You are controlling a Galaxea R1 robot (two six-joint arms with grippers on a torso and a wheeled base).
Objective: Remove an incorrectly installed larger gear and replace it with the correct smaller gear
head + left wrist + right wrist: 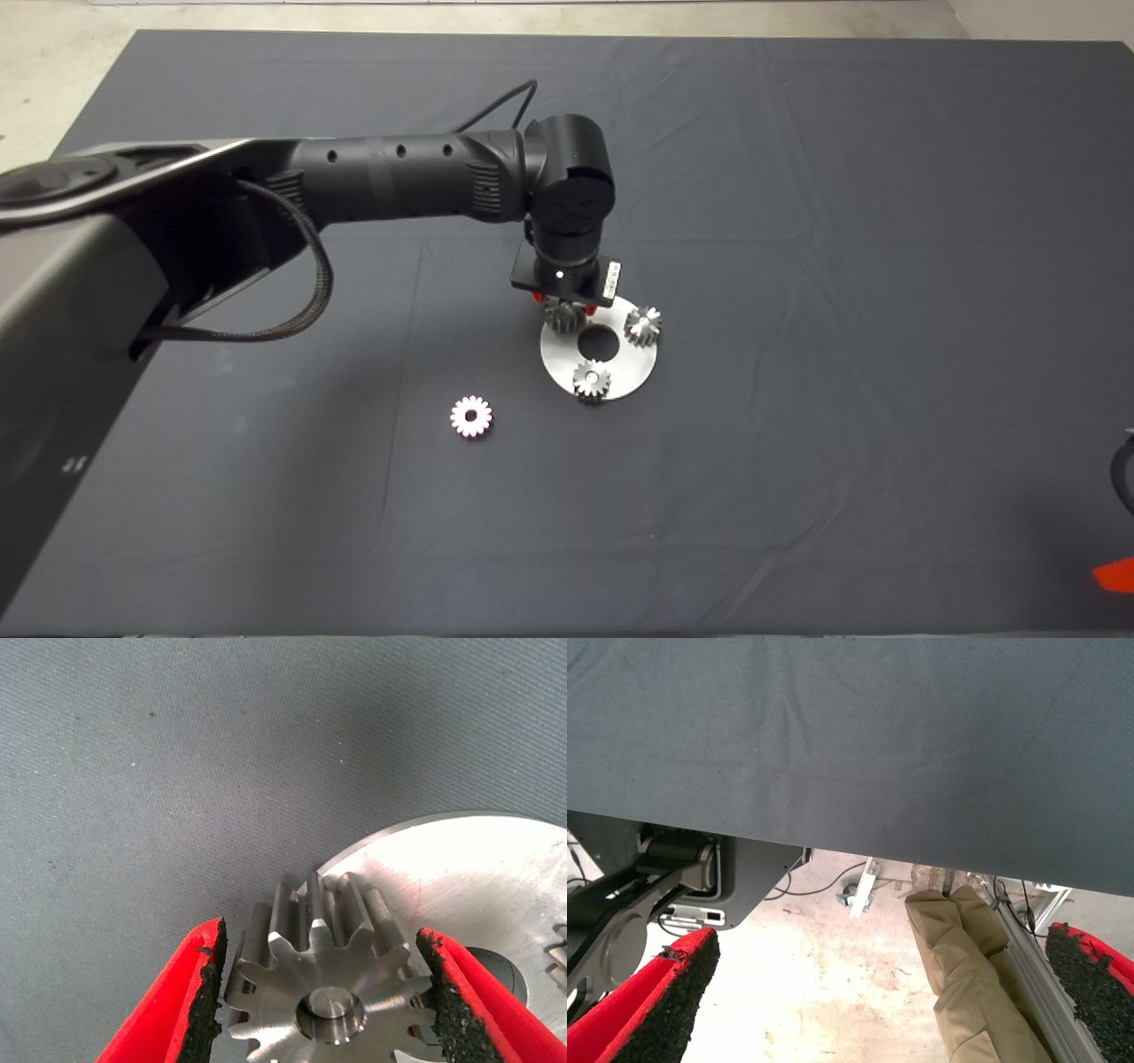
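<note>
A round silver plate (627, 377) lies mid-mat with a dark centre hole. The larger gear (332, 979) sits on a pin at the plate's far-left edge, mostly hidden under the wrist in the head view (562, 315). My left gripper (563, 310) reaches straight down over it. In the left wrist view the gripper (321, 935) has a black pad against the teeth on each side. The smaller gear (470, 416) lies flat on the mat, left of and nearer than the plate. My right gripper (1118, 576) is parked at the lower right edge, open (879, 941).
Two more small gears stand on the plate, one at its right (643, 325) and one at its near edge (592, 379). The left arm spans the mat's left half. A person's leg (957, 966) and a machine base show beyond the mat edge.
</note>
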